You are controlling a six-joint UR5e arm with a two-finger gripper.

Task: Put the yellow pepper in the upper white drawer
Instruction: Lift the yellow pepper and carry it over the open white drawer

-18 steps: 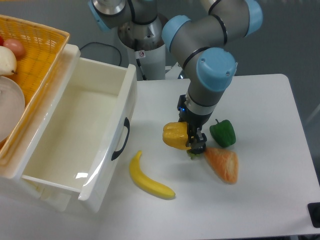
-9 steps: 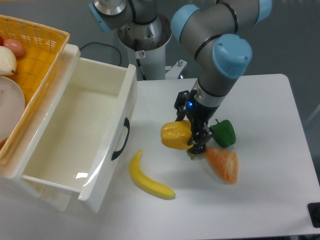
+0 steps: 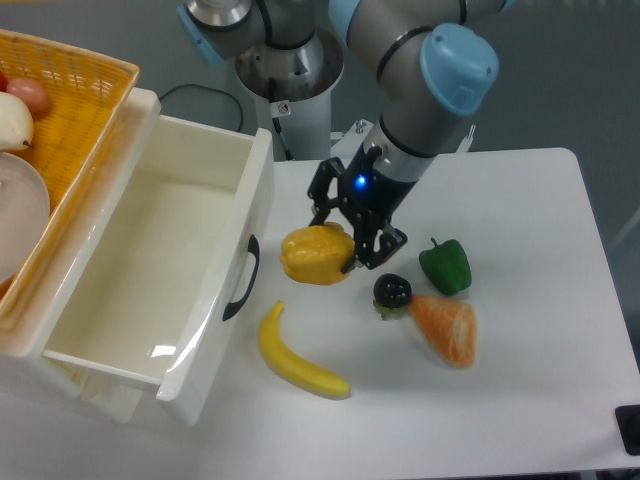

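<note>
With the gripper (image 3: pixel 338 243) clamped on the yellow pepper (image 3: pixel 316 255), lifted above the table just right of the upper white drawer (image 3: pixel 150 262), I judge I'm mid-carry and next must clear the front panel leftward before releasing, wrist angled down-left from the raised arm.

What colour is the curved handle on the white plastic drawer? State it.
Dark, near black, fixed camera view.
</note>
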